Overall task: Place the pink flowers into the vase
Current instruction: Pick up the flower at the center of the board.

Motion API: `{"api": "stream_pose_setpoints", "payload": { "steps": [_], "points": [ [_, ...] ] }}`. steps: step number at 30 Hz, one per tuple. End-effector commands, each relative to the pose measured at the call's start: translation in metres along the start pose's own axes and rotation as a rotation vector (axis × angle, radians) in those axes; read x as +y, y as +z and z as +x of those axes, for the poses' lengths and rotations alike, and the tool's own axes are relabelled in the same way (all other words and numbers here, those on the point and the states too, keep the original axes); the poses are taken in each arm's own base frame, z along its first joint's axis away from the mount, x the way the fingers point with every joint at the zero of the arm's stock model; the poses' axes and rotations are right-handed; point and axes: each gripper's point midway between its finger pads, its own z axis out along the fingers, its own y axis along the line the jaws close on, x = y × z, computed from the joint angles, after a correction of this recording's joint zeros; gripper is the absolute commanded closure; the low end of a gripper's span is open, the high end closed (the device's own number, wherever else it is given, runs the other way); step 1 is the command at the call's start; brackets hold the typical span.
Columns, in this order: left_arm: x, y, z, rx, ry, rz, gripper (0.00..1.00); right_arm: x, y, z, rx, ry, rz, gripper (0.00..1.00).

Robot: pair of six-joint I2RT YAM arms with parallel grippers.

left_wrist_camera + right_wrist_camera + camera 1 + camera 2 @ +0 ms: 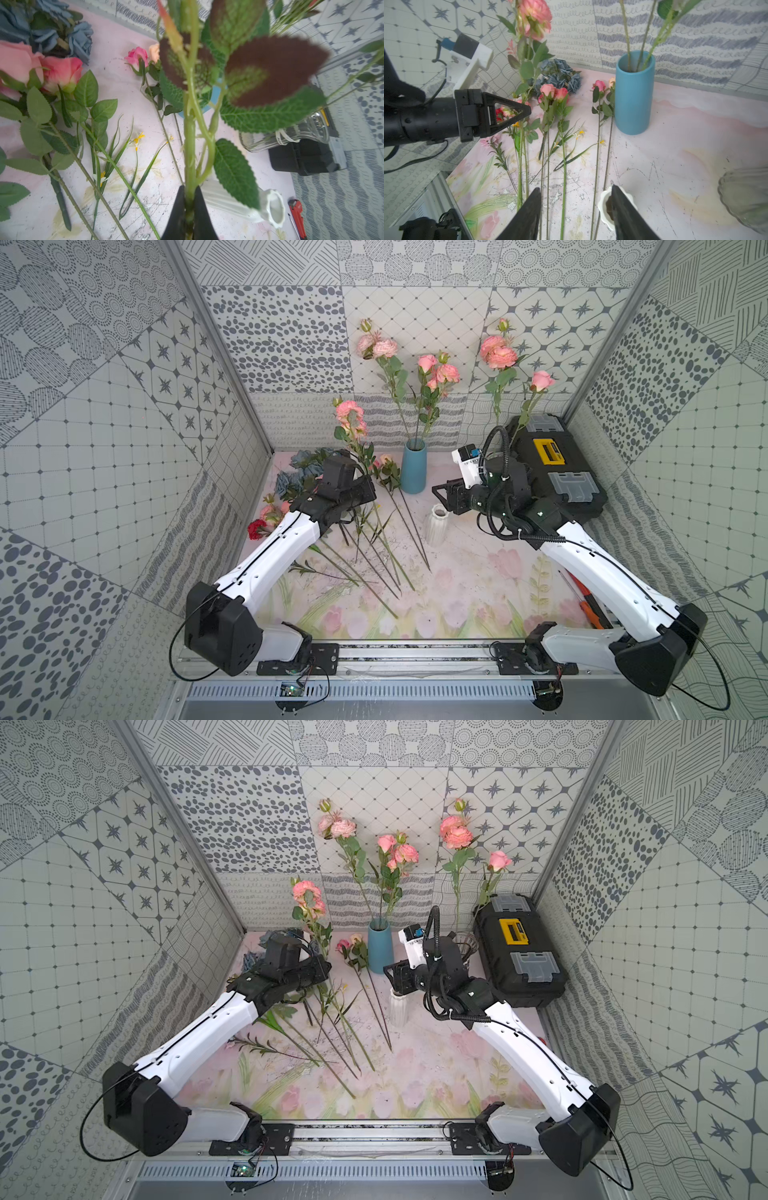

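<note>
L gripper [189, 207] pinching pink flower [349, 412] by its stem, upright, near blue vase [413, 468].
R gripper [575, 188] jaws spread, empty, by white vase [435, 529]; other pink flowers stand in blue vase, more lie on table [457, 593].

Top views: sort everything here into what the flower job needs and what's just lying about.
Job: pink flowers; blue vase; left claw, shut on one pink flower's stem.
Lying about: blue-grey flowers; red bloom; white vase; black toolbox; orange-handled tool.
</note>
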Motion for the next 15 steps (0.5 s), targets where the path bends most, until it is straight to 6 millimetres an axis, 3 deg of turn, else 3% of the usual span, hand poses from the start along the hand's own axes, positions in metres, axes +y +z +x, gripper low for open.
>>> {"api": "stream_pose_setpoints", "payload": {
  "steps": [1,7,15],
  "points": [
    [-0.047,-0.038,-0.027,-0.050,0.117,0.274,1.00,0.026,-0.001,-0.016,-0.029,-0.041,-0.126,0.46],
    [-0.085,-0.071,-0.034,-0.028,0.145,0.484,1.00,0.060,0.005,-0.026,-0.041,-0.008,-0.304,0.46],
    [-0.109,-0.082,-0.029,0.050,0.171,0.636,1.00,0.094,0.021,-0.026,-0.041,-0.011,-0.397,0.47]
  ]
}}
